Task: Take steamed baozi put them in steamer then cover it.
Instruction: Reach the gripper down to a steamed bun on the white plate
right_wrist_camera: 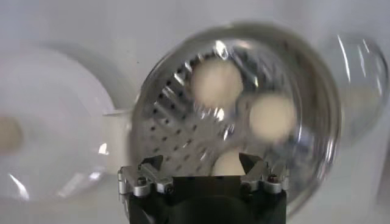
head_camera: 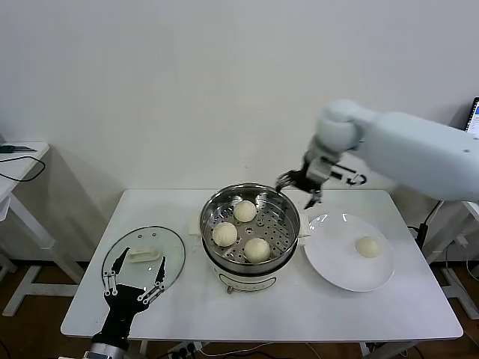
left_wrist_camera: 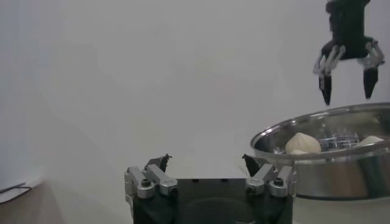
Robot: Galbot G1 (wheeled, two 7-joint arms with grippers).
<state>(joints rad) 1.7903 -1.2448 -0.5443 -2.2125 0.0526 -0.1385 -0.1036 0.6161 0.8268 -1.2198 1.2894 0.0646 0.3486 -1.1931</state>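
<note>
Nearest us, at the front edge of the white surface at about seven o'clock, we see the left tool raised high, its fingers spread wide and holding nothing. Just beyond it lies the cover, a clear glass lid with a white handle, flat on the surface.

At the centre stands the steamer, a shiny steel pot on a white base. Three steamed baozi rest on its perforated tray: one at the front, one to the left, one at the back.

At three o'clock from the pot sits a white plate, just beside it, carrying the fourth baozi.

Farthest off, at about one o'clock from the pot, the right tool hangs above the steamer's back rim, fingers pointing down, spread wide and empty. Its white arm reaches in from the right.
</note>
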